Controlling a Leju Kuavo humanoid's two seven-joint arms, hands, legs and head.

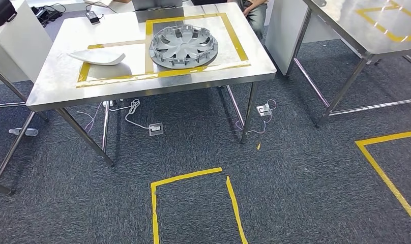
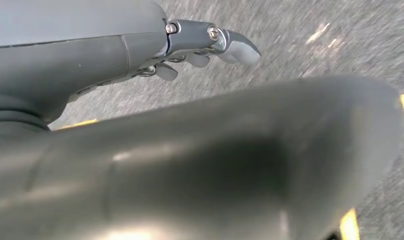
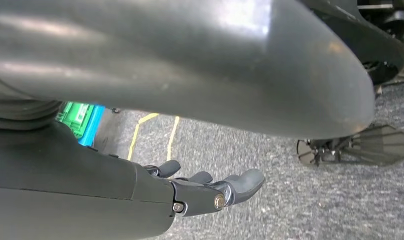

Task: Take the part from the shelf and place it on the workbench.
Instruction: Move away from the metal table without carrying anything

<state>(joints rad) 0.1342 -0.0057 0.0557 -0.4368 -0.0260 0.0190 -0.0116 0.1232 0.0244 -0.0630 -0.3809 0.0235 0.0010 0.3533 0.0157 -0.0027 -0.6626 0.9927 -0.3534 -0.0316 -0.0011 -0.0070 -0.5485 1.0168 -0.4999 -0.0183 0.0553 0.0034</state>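
Note:
The steel workbench (image 1: 56, 86) stands ahead of me, marked with yellow tape. A silver wheel cover (image 1: 183, 46) lies flat inside the taped square. To its left, in a smaller taped field, rests a white curved shell part (image 1: 97, 57). My left hand (image 2: 190, 150) hangs over grey carpet, its fingers (image 2: 210, 45) stretched out and holding nothing. My right hand (image 3: 200, 195) also hangs above the carpet with its fingers (image 3: 240, 185) apart and nothing in them.
A second steel table (image 1: 341, 25) stands at the right and a white cabinet (image 1: 15, 46) at the left. Yellow tape outlines (image 1: 193, 178) mark the carpet. Floor sockets (image 1: 156, 129) and cables lie under the workbench, a bottle to its left. A person (image 1: 254, 10) sits behind it. A green crate (image 3: 80, 120) stands near my right hand.

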